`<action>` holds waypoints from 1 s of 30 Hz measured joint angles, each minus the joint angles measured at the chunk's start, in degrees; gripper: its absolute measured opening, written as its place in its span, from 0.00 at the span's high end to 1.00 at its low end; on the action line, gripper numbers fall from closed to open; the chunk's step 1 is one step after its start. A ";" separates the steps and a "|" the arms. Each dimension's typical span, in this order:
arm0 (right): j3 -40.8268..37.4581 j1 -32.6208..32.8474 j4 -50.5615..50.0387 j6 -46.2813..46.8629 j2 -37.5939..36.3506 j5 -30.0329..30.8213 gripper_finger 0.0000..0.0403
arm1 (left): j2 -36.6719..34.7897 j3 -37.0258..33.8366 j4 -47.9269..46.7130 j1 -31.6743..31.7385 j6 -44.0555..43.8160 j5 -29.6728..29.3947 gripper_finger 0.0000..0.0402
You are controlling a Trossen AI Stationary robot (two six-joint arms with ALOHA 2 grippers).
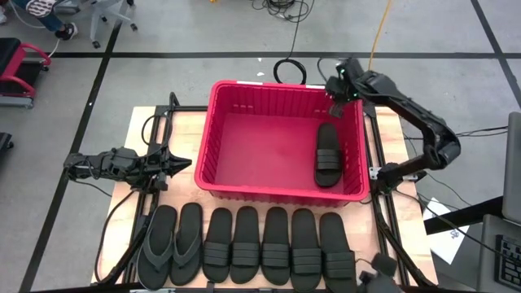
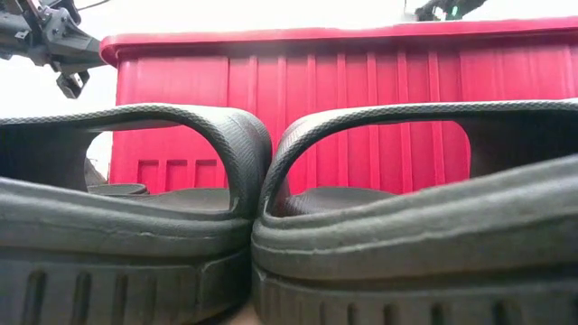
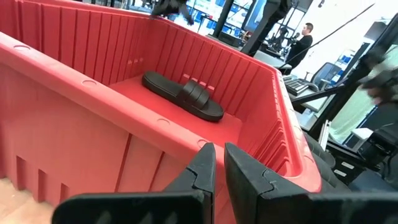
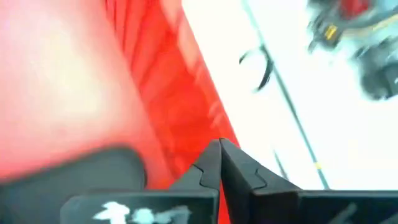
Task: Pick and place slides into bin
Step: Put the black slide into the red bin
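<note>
The red bin (image 1: 281, 192) stands at the table's middle. One black band slide (image 1: 327, 155) lies flat on the bin's floor by its right wall; it also shows in the left wrist view (image 3: 183, 94). A dark-grey flip-flop pair (image 1: 172, 244) and several black band slides (image 1: 275, 246) lie in a row on their soles along the table's near edge; two fill the low view (image 2: 135, 208). My left gripper (image 1: 184, 164) is shut and empty, level, just left of the bin's left wall (image 3: 219, 163). My right gripper (image 1: 335, 101) is shut and empty above the bin's far right corner (image 4: 219, 155).
The bin's tall walls (image 2: 361, 117) stand between the row of slides and the far side. Bare wood shows left of the bin (image 1: 155, 130). Cables and a black loop (image 1: 289, 72) lie on the floor beyond the table. A person shows far off in the room (image 3: 305, 37).
</note>
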 joint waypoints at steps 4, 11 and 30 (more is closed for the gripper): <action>7.49 3.17 -0.77 4.79 -5.49 -7.23 1.00 | 0.00 0.02 0.00 -0.01 0.17 0.00 0.92; 16.78 11.31 -4.06 15.13 -16.68 -19.75 1.00 | -0.02 0.02 2.24 0.00 0.18 0.06 0.92; 19.05 44.15 -10.18 43.11 -22.84 -30.58 0.95 | 0.00 0.00 8.76 -0.01 -14.16 4.39 0.92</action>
